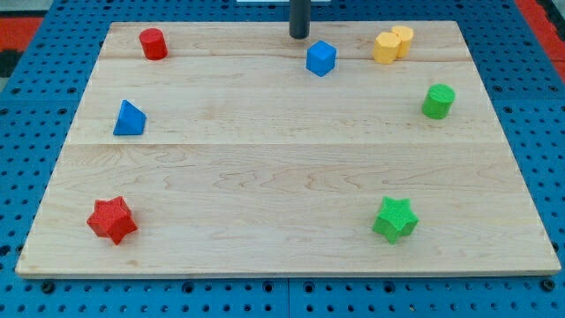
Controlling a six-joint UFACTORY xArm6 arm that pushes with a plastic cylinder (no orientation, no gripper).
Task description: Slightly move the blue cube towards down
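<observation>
The blue cube (321,58) sits on the wooden board (282,177) near the view's top, a little right of centre. My tip (299,35) is the lower end of a dark rod that comes down from the view's top edge. It stands just above and slightly left of the blue cube, with a small gap between them.
A red cylinder (154,43) is at top left, a yellow block (392,44) at top right, a green cylinder (438,101) at right. A blue triangular block (129,118) is at left. A red star (112,220) and a green star (395,219) lie near the bottom.
</observation>
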